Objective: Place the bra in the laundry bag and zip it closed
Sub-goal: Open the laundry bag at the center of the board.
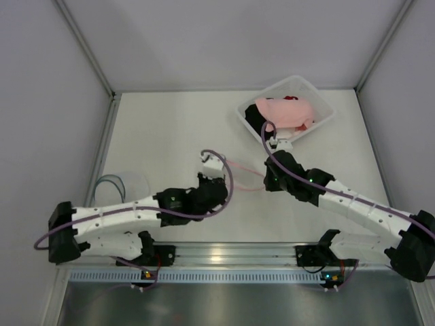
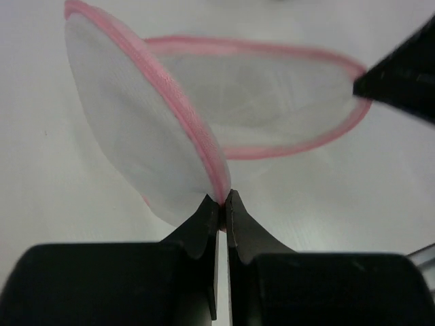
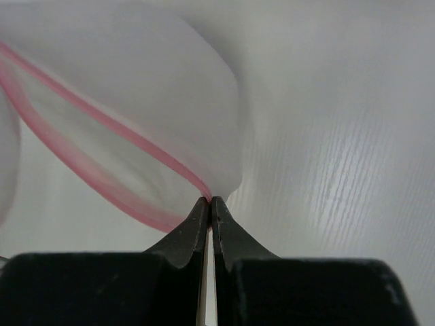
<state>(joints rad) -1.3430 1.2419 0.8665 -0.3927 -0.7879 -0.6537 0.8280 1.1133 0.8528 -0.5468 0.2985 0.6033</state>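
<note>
White tabletop [image 1: 163,129] in a plain white booth, with a mesh bag being held open in the middle.

Laundry bag [image 2: 258,95] sits mid-table, see-through mesh with pink trim, and both arms have it by that trim. The left gripper [image 2: 223,197] is clamped tight on the pink edge of one flap, and the right gripper [image 3: 209,200] is pinched down just as hard on the rim at the other side. My guess is they're gripping opposite edges so the mouth gapes wide enough for loading. The bra [image 1: 282,112] isn't in yet. It's a pink bundle lying in the white bin [image 1: 316,94] at the far right corner, well apart from the bag, so zipping looks a long way off.
</note>
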